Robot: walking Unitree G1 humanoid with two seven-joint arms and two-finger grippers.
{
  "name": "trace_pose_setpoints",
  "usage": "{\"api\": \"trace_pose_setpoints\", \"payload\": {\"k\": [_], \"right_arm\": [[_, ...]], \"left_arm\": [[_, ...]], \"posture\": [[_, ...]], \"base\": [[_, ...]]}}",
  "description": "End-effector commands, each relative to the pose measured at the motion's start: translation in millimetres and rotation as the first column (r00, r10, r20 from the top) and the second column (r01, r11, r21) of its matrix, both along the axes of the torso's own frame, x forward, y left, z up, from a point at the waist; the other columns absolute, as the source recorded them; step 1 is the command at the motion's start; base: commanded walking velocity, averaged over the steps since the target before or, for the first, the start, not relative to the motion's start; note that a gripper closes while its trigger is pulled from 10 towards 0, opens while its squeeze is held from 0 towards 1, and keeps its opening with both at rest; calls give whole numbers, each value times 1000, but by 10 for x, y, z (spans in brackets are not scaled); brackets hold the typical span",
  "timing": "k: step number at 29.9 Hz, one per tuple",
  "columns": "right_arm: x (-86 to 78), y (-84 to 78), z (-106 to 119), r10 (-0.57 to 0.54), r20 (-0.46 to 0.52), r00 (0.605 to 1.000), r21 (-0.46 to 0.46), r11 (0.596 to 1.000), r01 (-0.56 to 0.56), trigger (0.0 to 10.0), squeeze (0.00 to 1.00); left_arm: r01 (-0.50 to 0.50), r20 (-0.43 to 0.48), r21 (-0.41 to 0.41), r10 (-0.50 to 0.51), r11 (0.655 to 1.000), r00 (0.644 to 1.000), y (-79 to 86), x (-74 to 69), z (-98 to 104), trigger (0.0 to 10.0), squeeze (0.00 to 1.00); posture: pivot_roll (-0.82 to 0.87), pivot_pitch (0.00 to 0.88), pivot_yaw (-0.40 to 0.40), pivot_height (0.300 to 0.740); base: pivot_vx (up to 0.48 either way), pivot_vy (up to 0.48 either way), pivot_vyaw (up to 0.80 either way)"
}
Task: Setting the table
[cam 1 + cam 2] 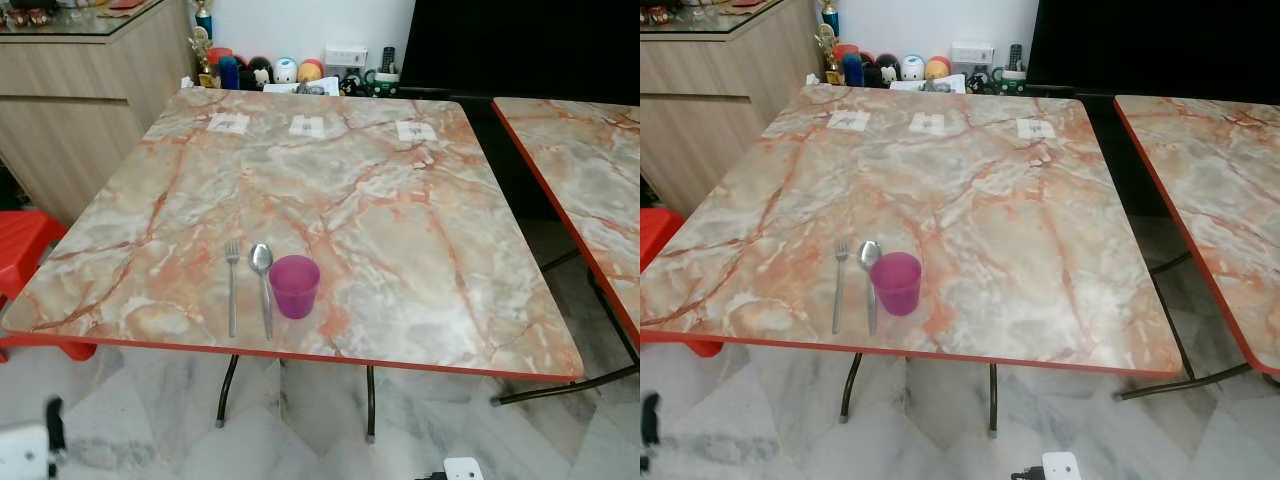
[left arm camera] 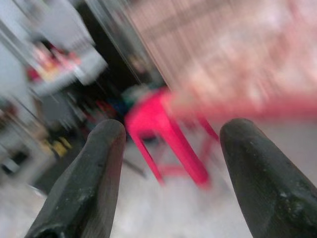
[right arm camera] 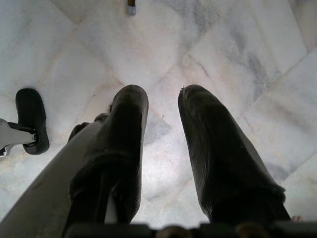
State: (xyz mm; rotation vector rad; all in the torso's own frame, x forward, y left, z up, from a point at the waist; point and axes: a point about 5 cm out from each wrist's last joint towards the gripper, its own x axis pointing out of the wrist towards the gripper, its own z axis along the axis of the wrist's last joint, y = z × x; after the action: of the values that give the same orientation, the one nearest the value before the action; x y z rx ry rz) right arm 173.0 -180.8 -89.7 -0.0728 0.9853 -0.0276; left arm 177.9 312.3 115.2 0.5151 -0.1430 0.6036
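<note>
A marble-patterned table with a red edge stands before me. Near its front edge lie a fork and a spoon side by side, handles toward me. A purple cup stands upright just right of the spoon. My left gripper points about level at the left, a little above the table's height, fingers wide apart and holding nothing; its view is blurred. My right gripper points down at the floor, a narrow gap between its fingers, nothing in it.
A red plastic stool stands at the table's left front corner. A second matching table is on the right across a gap. A wooden cabinet is at the back left, with toys and small items behind the table. The floor is marble tile.
</note>
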Motion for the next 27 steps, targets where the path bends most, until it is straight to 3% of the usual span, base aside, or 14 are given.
{"api": "trace_pose_setpoints", "payload": {"k": [1,3,4,6,7,10,11,15,16,17,18,19,22,27], "right_arm": [[-35,-20,-14,0,-15,1000,-4,1000,0,10000,0],[-31,-23,-12,-2,-13,1000,-4,1000,2,10000,0],[-29,-34,-10,-12,-10,1000,-5,1000,12,10000,0],[-29,-39,-9,-14,-9,1000,-6,1000,14,10000,0],[-34,-49,-10,-18,-11,1000,-9,1000,18,10000,0],[-42,-57,-13,-24,-13,1000,-12,1000,24,10000,0],[-44,-56,-14,-25,-14,1000,-12,1000,25,10000,0],[-47,-54,-16,-31,-14,999,-13,999,31,10000,0],[-48,-53,-16,-34,-13,999,-13,999,34,10000,0],[-49,-53,-16,-35,-13,999,-13,999,34,10000,0],[-49,-53,-17,-35,-13,999,-14,999,35,10000,0],[-49,-54,-16,-37,-13,999,-15,999,37,10000,0],[-48,-51,-16,-39,-12,999,-16,999,39,10000,0],[-49,-47,-17,-51,-8,999,-16,999,51,10000,0]], "left_arm": [[-12,52,56,9,998,999,25,39,171,10000,0],[39,87,82,-46,996,995,-41,171,331,10000,0],[129,115,84,-138,988,984,-147,332,466,10000,0],[179,121,64,-185,982,975,-207,388,495,10000,0],[317,107,51,-321,947,941,-406,516,561,10000,0],[513,69,-13,-511,859,857,-714,657,570,10000,0],[555,69,-67,-551,829,831,-816,686,569,10000,0],[613,95,-162,-606,773,790,-975,733,541,10000,0],[646,107,-197,-639,738,762,-1062,758,531,10000,118],[656,110,-206,-648,726,753,-1088,766,530,10000,118],[670,108,-206,-664,713,740,-1123,778,537,10000,525],[707,93,-193,-705,681,704,-1219,816,543,10000,1000],[758,79,-208,-762,618,643,-1363,885,538,10000,1000],[790,69,-238,-802,565,594,-1512,1019,497,10000,1000]], "posture": [[99,92,-28,740],[96,92,-28,740],[93,94,-27,740],[91,96,-28,740],[92,100,-28,740],[92,100,-28,740],[85,105,-25,740],[83,110,-24,740],[83,112,-25,740],[83,112,-25,740],[83,112,-25,740],[87,113,-27,740],[86,114,-24,740],[75,116,-21,740]], "base": [[0,0,0],[0,0,0],[0,0,0],[0,0,0],[0,0,0],[0,0,0],[0,0,0],[0,0,0],[0,0,0],[0,0,0],[0,0,0],[0,0,0],[0,0,0],[0,0,0]]}}
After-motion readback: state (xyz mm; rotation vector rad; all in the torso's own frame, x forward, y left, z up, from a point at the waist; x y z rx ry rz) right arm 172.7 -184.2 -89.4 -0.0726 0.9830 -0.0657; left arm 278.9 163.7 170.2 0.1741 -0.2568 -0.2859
